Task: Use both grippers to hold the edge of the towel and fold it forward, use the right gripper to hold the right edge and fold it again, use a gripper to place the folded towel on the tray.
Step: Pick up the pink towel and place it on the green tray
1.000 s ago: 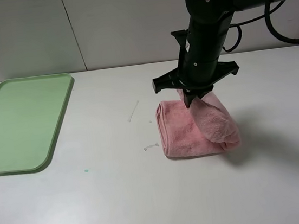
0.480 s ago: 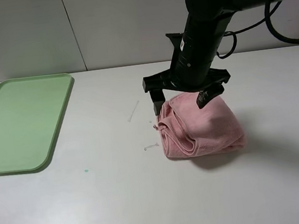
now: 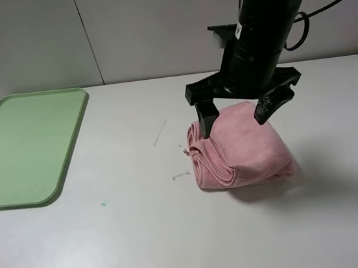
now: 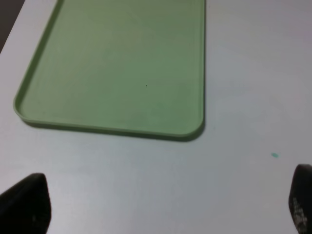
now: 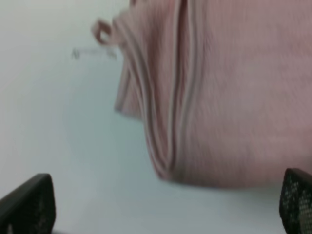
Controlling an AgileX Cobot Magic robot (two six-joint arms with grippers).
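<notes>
Towel (image 5: 219,97) under right wrist camera, tray (image 4: 117,63) under left wrist camera

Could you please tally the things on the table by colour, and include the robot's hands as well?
Pink: 1, the folded towel
Light green: 1, the tray
Black: 2, the right hand and the left hand
Total: 4

White table (image 3: 146,242): green tray (image 3: 24,146) at left, folded pink towel (image 3: 246,148) right of centre, well apart.
</notes>
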